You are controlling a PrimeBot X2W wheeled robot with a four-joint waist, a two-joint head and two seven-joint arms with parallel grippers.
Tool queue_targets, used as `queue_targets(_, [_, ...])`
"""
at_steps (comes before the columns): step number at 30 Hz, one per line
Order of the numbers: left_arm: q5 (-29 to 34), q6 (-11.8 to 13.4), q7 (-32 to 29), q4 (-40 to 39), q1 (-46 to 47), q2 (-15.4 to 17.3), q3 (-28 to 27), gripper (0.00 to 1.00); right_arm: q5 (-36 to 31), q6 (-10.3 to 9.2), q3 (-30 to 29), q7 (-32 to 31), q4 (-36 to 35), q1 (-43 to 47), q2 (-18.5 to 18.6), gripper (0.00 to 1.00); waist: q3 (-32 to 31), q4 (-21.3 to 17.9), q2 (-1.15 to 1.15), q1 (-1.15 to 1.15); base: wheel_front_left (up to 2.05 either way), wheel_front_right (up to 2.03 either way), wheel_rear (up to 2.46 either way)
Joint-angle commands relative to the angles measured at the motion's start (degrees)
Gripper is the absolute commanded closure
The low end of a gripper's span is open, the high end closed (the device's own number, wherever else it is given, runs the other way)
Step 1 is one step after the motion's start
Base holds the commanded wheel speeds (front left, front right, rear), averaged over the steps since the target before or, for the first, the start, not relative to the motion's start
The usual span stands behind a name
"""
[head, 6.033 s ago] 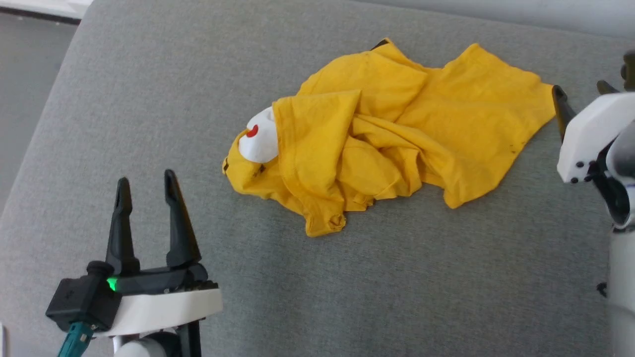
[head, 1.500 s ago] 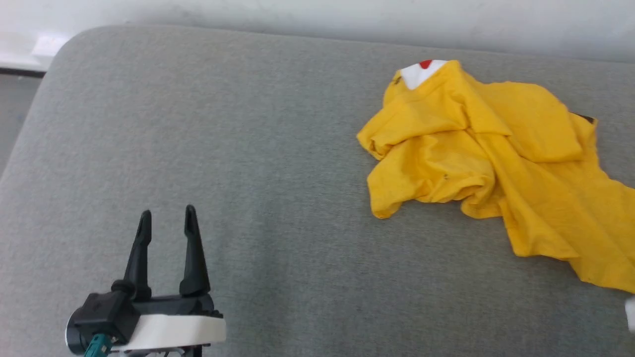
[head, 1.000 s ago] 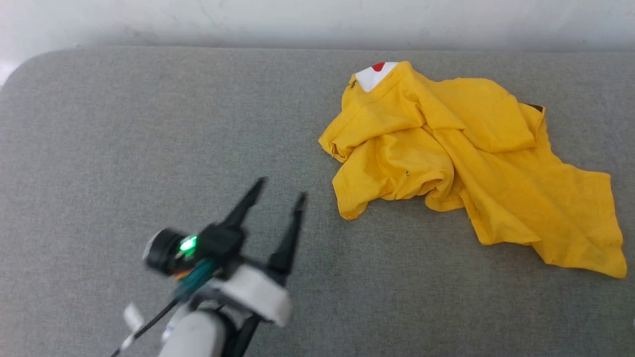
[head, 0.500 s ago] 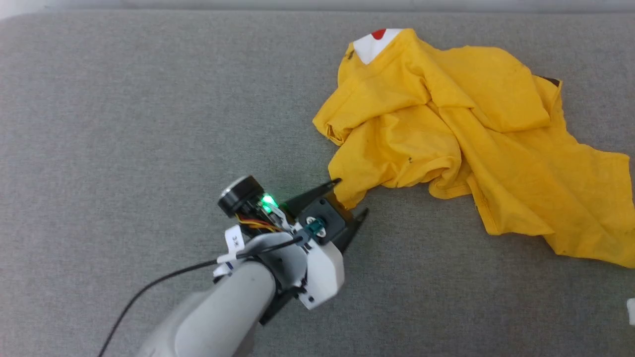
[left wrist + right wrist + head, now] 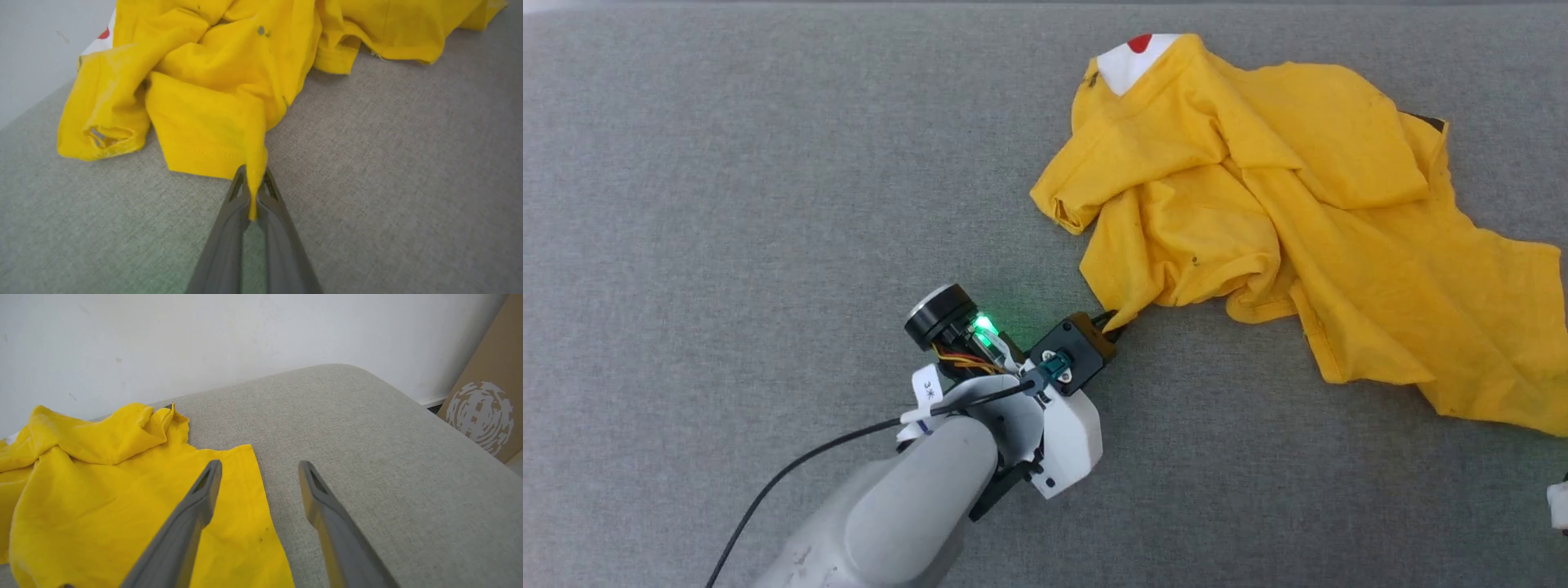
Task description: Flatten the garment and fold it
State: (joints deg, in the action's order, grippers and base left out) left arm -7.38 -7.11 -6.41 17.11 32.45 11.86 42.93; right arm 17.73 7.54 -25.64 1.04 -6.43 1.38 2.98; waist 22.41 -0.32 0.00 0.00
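Forearm (image 5: pixel 907 523) of the left arm slants from the bottom edge of the head view toward the upper right, wrist bent down to the grey padded worktop (image 5: pixel 727 204). A green light (image 5: pixel 984 327) glows on its dark block and a black cable (image 5: pixel 800 469) trails off behind. The left pincer (image 5: pixel 1112 325) is pressed shut on the nearest pointed corner of the garment (image 5: pixel 1298 204). In the left wrist view a thin strip of yellow cloth runs down between the fingers (image 5: pixel 229 228) and rises from them in a taut ridge. The garment lies crumpled on the right part of the worktop, with a white patch (image 5: pixel 1131 57) bearing a red dot (image 5: pixel 1141 42) at its far edge. A sleeve opening (image 5: pixel 1062 216) gapes at its left side, and a flatter panel spreads toward the right. The right pincer (image 5: pixel 259 469) stands wide open and holds nothing. One of its fingers is over that flat panel's edge, the other over bare worktop; neither touches. Beyond the worktop rises a pale wall (image 5: pixel 245 335), and a brown cardboard sheet (image 5: pixel 486 412) with a pale print leans at the right.
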Motion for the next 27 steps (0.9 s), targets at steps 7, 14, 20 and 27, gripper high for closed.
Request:
queue_targets(7, [-3.63,2.08,4.52,-8.52,-1.61,2.22,-4.06,1.0,-0.26,-0.05,0.04,-0.7,-0.16,0.11,-0.1,0.0,-3.48,2.41,0.0,0.0,0.0,0.0,0.0])
queue_targets(14, [-12.66,6.41,-4.63,-34.31,-18.81,15.31,-12.64,1.0,-0.43,-0.05,-0.21,-2.16,-0.16,2.54,-0.1,0.0,-7.49,5.77,0.0,0.0,0.0,0.0,0.0])
queue_targets(20, [-18.17,13.71,-13.38,-43.98,-37.61,24.77,-18.65,1.0,-0.4,-0.05,-0.29,-3.02,-0.32,3.74,-0.1,0.0,-8.4,7.79,0.0,0.0,0.0,0.0,0.0])
queue_targets(27, [-25.05,17.8,-15.25,-43.05,-51.39,25.6,-20.2,0.0,-1.21,-0.05,-0.47,-4.35,-0.53,4.35,-0.1,0.0,-8.93,10.02,0.0,0.0,0.0,0.0,0.0])
